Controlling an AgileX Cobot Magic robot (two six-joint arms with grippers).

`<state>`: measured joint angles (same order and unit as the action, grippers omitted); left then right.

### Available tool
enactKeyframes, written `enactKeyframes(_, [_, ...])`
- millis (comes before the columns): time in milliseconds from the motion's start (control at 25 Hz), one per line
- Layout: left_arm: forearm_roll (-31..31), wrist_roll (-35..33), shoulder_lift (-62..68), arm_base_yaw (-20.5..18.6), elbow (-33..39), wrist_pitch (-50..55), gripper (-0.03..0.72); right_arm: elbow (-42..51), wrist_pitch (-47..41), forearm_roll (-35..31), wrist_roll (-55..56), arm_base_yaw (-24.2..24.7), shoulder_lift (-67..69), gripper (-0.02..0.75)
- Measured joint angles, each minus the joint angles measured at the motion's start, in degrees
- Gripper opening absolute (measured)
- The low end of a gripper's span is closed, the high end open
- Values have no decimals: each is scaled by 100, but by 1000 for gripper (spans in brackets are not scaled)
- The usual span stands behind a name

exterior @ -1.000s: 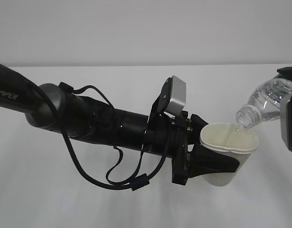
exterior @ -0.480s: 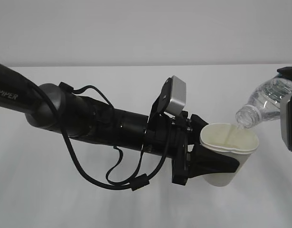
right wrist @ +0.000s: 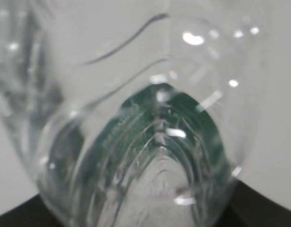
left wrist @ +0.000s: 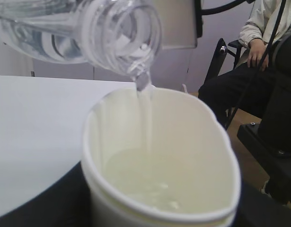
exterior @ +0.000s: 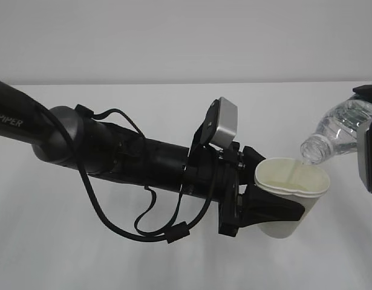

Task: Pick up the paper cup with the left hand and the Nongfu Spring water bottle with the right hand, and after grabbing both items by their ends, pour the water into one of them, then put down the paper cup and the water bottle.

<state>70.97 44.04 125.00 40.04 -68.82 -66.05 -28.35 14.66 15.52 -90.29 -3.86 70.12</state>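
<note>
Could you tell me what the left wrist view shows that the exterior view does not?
Only the left wrist view shows the thin stream of water falling into the pool inside the cup, and a seated person behind. Only the exterior view shows the left hand clamped round the cup's wall, and the arm marked PIPER. Both show the paper cup, its rim squeezed oval, and the water bottle tilted with its open neck over it.

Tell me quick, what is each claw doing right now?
Left gripper: closed on the paper cup, squeezing it.
Right gripper: holding the tilted water bottle, pouring into the cup.
</note>
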Motion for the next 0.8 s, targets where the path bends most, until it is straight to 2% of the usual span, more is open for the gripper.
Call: enactKeyframes(800, [46, 0, 0, 0, 0, 0, 429, 0, 0, 0, -141, 0, 0, 414])
